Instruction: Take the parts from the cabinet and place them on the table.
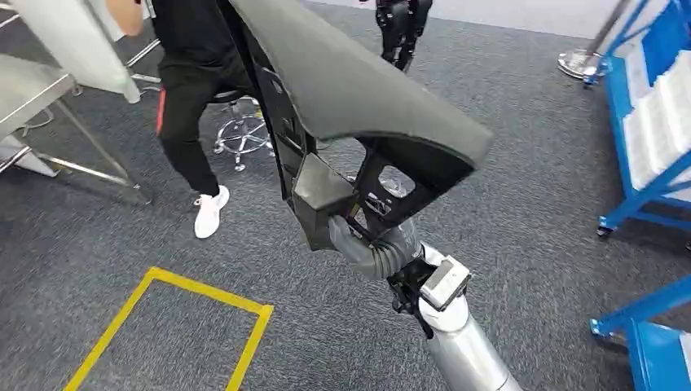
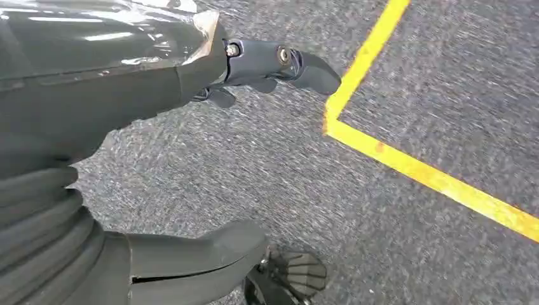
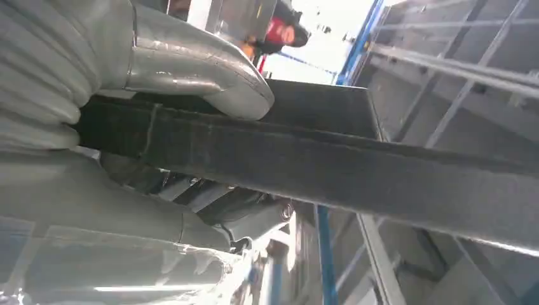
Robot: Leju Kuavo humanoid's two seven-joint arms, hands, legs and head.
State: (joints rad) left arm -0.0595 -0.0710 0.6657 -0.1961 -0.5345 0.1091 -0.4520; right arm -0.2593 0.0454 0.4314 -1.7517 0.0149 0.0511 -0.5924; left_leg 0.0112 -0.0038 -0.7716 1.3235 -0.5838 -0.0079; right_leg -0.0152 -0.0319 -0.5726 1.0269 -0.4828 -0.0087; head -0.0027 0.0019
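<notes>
Here, grey carpet (image 1: 505, 163) bears a yellow tape outline (image 1: 167, 326) at near left; a blue rack (image 1: 652, 147) stands right, a metal table (image 1: 33, 98) far left, a person (image 1: 191, 90) beside it. The right hand (image 1: 358, 236) grips a large dark part (image 1: 350, 90), held aloft mid-scene. Right wrist view: thumb (image 3: 191, 63) pressed on the part's edge. Left wrist view: left hand (image 2: 95, 127) above the carpet, fingers (image 2: 279, 63) apart, holding nothing.

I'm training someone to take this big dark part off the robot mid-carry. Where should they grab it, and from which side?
Probably the long padded edge of the dark part, from the side away from the right hand. That hand holds the bracketed lower end, so the broad curved upper span is free and offers a firm rim; the cut-out bracket looks awkward to grip.
</notes>
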